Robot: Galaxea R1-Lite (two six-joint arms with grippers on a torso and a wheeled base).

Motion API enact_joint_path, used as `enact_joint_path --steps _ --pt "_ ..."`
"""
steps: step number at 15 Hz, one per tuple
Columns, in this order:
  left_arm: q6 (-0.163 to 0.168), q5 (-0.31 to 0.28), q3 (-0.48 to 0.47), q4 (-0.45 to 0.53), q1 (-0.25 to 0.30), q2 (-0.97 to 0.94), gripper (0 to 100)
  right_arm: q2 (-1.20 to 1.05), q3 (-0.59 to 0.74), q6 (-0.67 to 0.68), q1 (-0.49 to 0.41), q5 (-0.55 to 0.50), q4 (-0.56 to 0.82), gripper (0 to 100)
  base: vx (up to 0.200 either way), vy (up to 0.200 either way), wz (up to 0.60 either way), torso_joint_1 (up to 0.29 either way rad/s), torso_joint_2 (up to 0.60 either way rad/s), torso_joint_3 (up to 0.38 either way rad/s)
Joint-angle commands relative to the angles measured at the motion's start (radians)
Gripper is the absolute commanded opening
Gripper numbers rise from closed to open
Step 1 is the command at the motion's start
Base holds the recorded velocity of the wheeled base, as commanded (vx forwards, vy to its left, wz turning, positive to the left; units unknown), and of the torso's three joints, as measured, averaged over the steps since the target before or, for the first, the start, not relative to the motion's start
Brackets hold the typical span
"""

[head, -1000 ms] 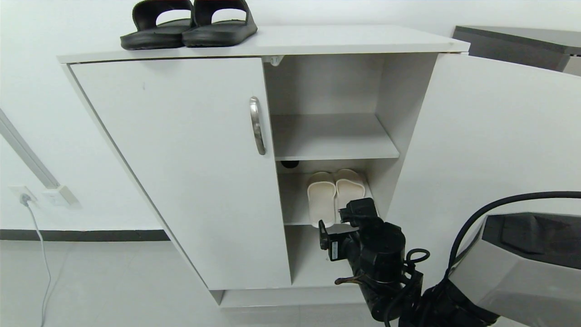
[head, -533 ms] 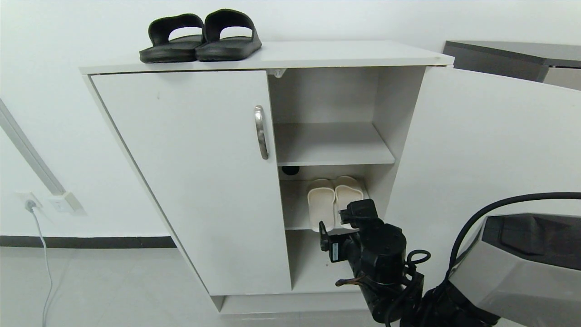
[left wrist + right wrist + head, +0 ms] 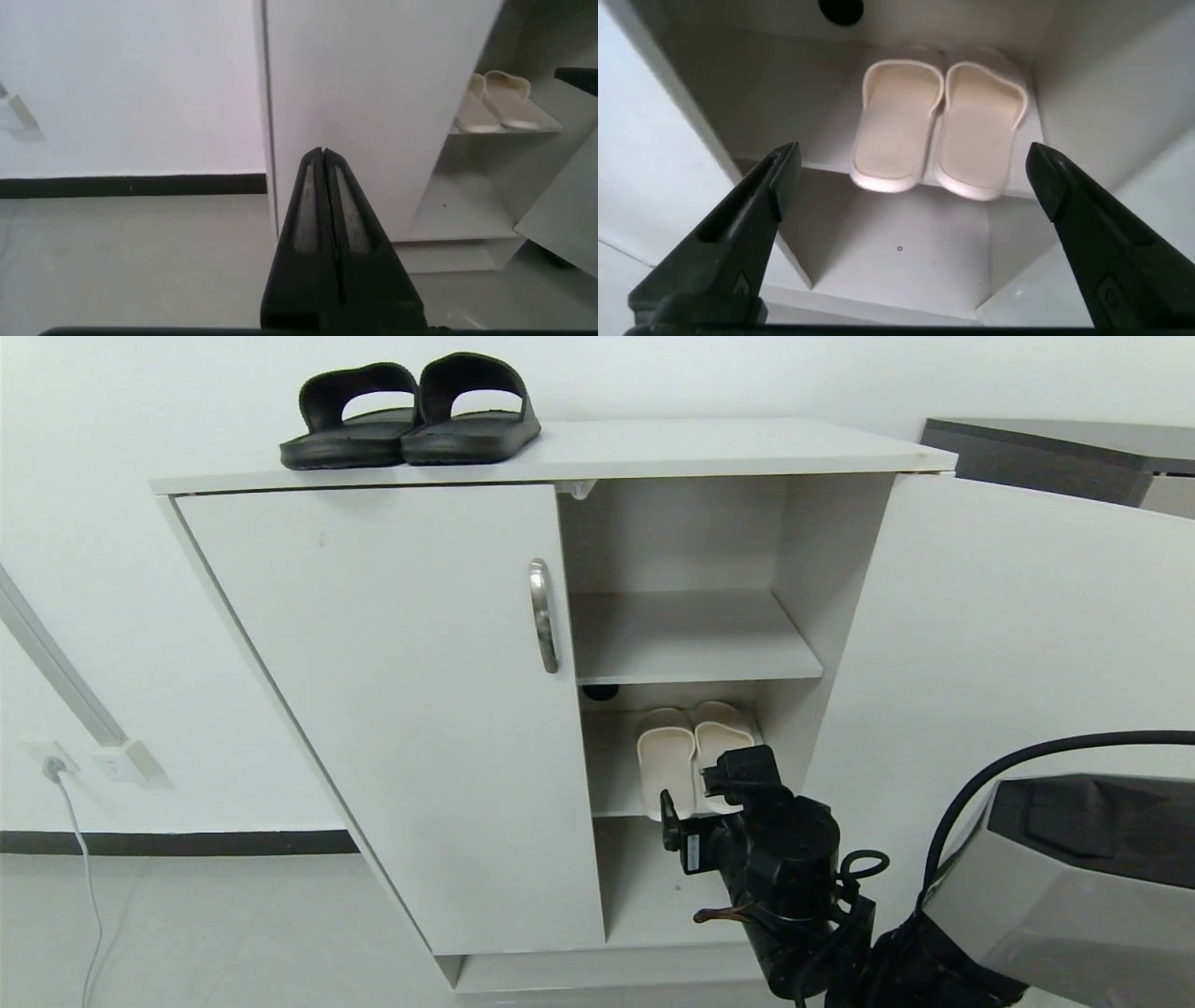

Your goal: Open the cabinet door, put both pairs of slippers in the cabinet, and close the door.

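Matt white laminate cabinet (image 3: 373,709) with a shiny metal handle (image 3: 543,616); black slippers (image 3: 457,429) look rubbery, cream slippers (image 3: 667,756) perhaps foam.

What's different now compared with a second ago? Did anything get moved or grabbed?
Nothing was moved, grabbed or let go. The whole head picture shifted slightly, so the camera moved. As before, the cream slippers lie on the lower shelf, the black slippers sit on top of the cabinet, the right door is open, the left door is closed, and the right gripper is open and empty in front of the cream slippers.
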Motion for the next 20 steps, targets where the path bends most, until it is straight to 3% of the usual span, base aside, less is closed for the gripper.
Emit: enact_joint_path --steps 1,15,20 --pt "-0.001 0.000 0.000 0.000 0.000 0.001 0 0.005 0.002 -0.003 0.005 0.001 -0.001 100 0.000 0.200 0.00 0.022 0.00 -0.002" --pt "-0.002 0.000 0.000 0.000 0.000 0.001 0 0.005 0.005 -0.003 0.019 0.001 -0.020 100 0.000 0.200 0.00 0.002 0.00 0.005" --pt "-0.004 0.005 0.000 0.000 0.000 0.001 0 0.004 0.006 -0.003 0.029 0.001 -0.021 100 0.000 0.000 0.00 0.000 0.00 0.000"
